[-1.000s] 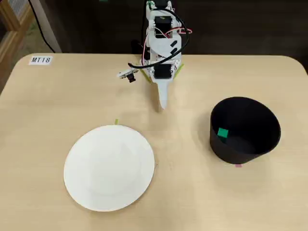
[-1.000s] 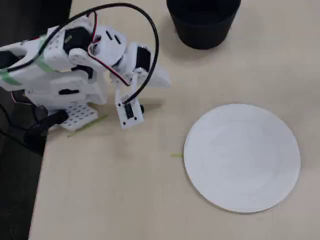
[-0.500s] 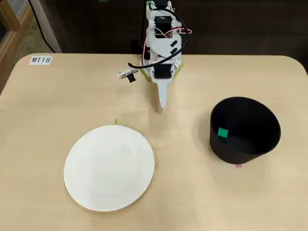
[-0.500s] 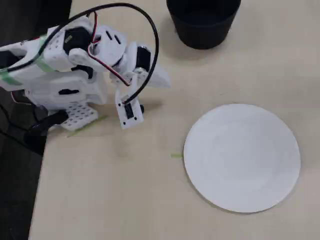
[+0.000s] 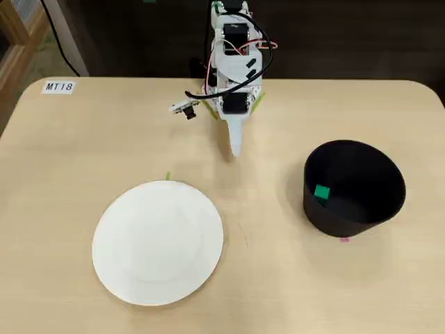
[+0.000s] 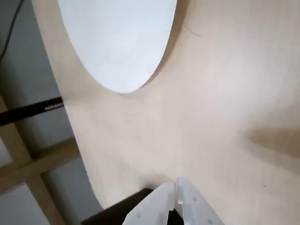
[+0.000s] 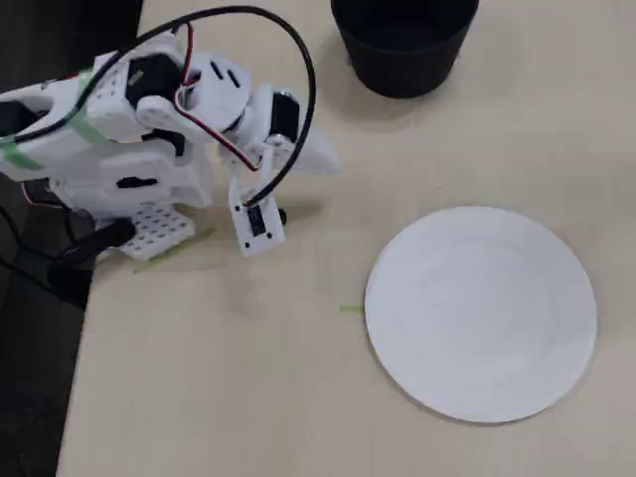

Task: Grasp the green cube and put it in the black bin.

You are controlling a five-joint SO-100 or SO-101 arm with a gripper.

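Observation:
The green cube [image 5: 321, 192] lies inside the black bin [image 5: 361, 209], against its left inner wall in a fixed view. In another fixed view only the bin's [image 7: 402, 45] outer wall shows at the top, and the cube is hidden. My gripper [image 5: 235, 149] is folded back near the arm's base, its white fingers shut together and pointing down at the table, well left of the bin. In the wrist view the shut fingertips [image 6: 178, 194] hold nothing.
A flat white plate [image 5: 158, 242] lies on the wooden table [image 5: 278, 271] at front left. A small camera module [image 5: 185, 108] sticks out beside the arm. A label reading MT18 [image 5: 58, 87] sits at the far left corner.

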